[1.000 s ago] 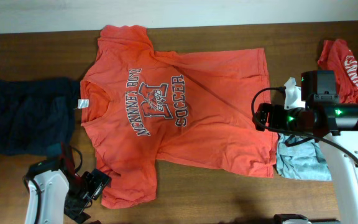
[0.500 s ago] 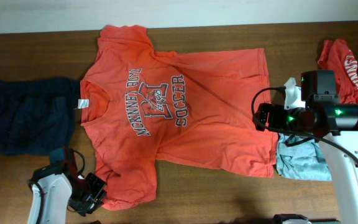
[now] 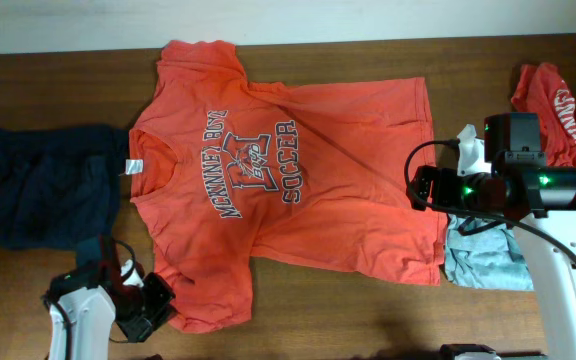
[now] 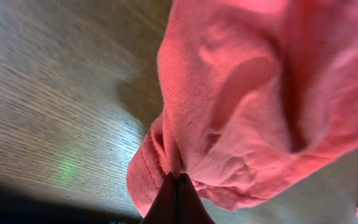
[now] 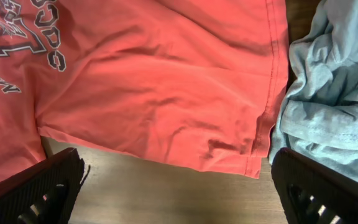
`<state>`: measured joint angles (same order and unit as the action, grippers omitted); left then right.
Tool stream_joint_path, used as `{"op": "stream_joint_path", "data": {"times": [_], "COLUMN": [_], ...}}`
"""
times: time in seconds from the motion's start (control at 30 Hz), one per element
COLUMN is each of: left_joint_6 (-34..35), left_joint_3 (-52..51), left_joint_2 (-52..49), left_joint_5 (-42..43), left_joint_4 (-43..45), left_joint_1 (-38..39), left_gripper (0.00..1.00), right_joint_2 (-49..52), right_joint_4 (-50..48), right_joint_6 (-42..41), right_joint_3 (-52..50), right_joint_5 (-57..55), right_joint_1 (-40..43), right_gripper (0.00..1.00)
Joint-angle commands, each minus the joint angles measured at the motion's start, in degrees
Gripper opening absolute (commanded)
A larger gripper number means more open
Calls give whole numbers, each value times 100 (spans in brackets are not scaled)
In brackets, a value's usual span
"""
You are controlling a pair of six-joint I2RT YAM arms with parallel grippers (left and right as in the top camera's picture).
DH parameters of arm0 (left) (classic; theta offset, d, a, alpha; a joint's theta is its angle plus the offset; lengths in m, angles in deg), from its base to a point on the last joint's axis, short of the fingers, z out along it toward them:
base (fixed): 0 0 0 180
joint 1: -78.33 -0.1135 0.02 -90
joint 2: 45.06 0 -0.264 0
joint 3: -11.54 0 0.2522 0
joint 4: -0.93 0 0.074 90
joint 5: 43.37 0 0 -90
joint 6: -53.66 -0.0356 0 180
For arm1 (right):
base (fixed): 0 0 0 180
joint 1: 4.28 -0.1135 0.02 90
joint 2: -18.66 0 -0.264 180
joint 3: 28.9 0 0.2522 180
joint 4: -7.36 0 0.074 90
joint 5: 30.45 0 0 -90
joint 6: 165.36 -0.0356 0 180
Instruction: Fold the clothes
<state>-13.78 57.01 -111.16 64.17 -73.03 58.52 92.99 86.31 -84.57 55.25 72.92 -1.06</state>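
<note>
Left wrist | L pincer [image 4: 178, 186] clamped on orange tee [image 4: 247, 93] sleeve hem

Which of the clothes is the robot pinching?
The big orange soccer T-shirt spread flat: the left gripper is shut on its sleeve. The dark garment, grey garment and crumpled red shirt are not gripped.

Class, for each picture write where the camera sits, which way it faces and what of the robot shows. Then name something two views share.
Overhead: above the table, facing straight down; left arm and right arm flank the orange T-shirt.
Left wrist: on the left gripper, low, facing the shirt's sleeve; its shut fingers show.
Right wrist: above the shirt's hem, facing down; the right gripper's open fingers show.
Shared: overhead and right wrist both show the grey garment.
</note>
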Motion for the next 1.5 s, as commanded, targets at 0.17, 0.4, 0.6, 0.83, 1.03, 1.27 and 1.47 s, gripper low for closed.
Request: {"op": "stream_joint_path", "data": {"times": [0.17, 0.4, 0.6, 0.83, 1.03, 1.27, 1.47], "left_joint_6": [-238, -297, -297, -295, -293, -295, -295], "left_joint_3": [1185, 2203, 2251, 2251, 2251, 2251, 2251], "left_joint_2": [487, 501, 494, 494, 494, 494, 496], "left_joint_5": [118, 114, 111, 92, 72, 72, 74], "left_joint_4": [-308, -485, -461, -459, -455, -435, -439], "left_joint_1": [-33, -33, -33, -33, -33, -33, -33], "left_gripper": [0, 0, 0, 1, 1, 1, 1], "right_joint_2": [33, 33, 273, 1250, 1434, 1434, 1434], "right_joint_4": [13, 24, 175, 466, 481, -435, -1432], "right_joint_6": [-24, -24, -546, -1082, -1080, -1453, -1856], "right_joint_3": [76, 76, 26, -463, -1381, -2518, -3182], "right_joint_5": [-201, -201, -269, -238, 37, 149, 142], "right_joint_1": [17, 17, 26, 546, 1207, 1329, 1331], "right_gripper": [99, 99, 99, 99, 95, 88, 76]}}
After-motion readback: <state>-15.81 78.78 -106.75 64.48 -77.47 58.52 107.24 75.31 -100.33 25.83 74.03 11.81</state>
